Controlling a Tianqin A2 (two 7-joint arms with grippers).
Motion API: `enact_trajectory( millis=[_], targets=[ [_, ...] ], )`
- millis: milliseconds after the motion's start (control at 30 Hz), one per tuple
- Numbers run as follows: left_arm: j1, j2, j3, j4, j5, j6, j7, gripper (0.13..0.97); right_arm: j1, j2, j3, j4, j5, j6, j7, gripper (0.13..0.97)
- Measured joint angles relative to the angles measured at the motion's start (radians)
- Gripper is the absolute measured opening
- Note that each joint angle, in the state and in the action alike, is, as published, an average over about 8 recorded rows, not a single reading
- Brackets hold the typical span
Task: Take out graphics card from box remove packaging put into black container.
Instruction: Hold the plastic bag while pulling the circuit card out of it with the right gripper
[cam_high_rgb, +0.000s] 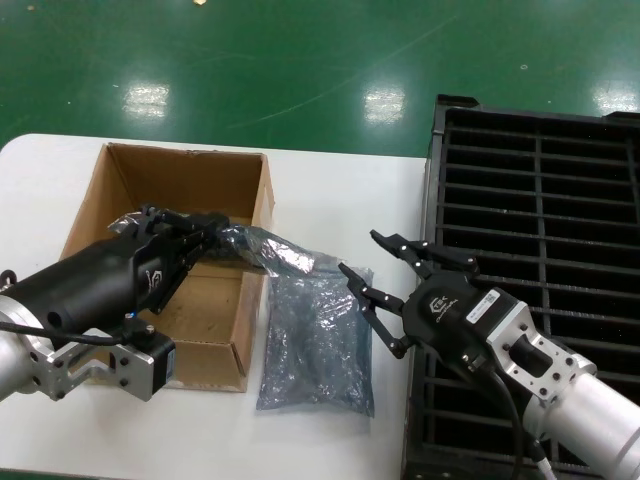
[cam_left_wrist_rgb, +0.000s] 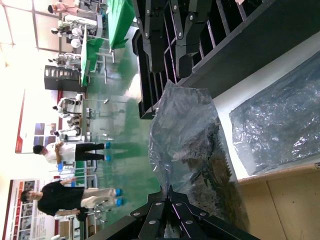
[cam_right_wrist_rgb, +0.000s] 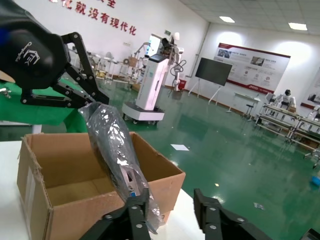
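1. White table (cam_high_rgb: 330, 200) carries the box (cam_high_rgb: 180, 180), open top, on the robot's left; the black container (cam_high_rgb: 540, 200) stands at the table's right edge, slats running across.
2. A second, flat antistatic bag (cam_high_rgb: 318, 340) lies on the table just beside the box's right wall, between box and container, below the held item.
3. Left gripper (cam_high_rgb: 215, 238) is over the box's right half, fingers clamped on one end of the packaging (cam_high_rgb: 270, 255). The left wrist view shows the bag (cam_left_wrist_rgb: 192, 145) crinkled and bulging out from the fingers.
4. The graphics card (cam_right_wrist_rgb: 131, 184) is inside the packaging, lifted above the box; only part of its silver bracket end shows through the plastic in the right wrist view.
5. Long axis of the bagged card: roughly level in the head view, running from the left gripper toward the right gripper, free end past the box's right wall.
6. Right gripper (cam_high_rgb: 385, 272) sits over the middle of the container's left edge, jaws spread apart, holding nothing, tips near the bag's free end.
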Motion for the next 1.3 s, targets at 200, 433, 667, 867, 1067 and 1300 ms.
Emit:
enact_trajectory(
  millis=[200,433,667,867,1067,1300],
  targets=[
    [0.0,0.0,0.0,0.0,0.0,0.0,0.0,0.14,0.003,-0.008,-0.004,-0.004,-0.013,-0.015,-0.023,0.34],
    [0.0,0.0,0.0,0.0,0.0,0.0,0.0,0.14,0.021,-0.018,-0.021,-0.012,-0.022,-0.042,-0.056,0.238],
    [0.0,0.0,0.0,0.0,0.0,0.0,0.0,0.14,0.03,-0.024,-0.028,-0.007,-0.036,-0.063,-0.067,0.17],
    [0.0,0.0,0.0,0.0,0.0,0.0,0.0,0.14,0.027,-0.033,-0.03,-0.001,-0.051,-0.073,-0.066,0.136],
    [0.0,0.0,0.0,0.0,0.0,0.0,0.0,0.14,0.039,-0.048,-0.035,-0.014,-0.055,-0.079,-0.074,0.135],
    [0.0,0.0,0.0,0.0,0.0,0.0,0.0,0.14,0.089,-0.056,-0.045,-0.053,-0.043,-0.107,-0.085,0.135]
  ],
)
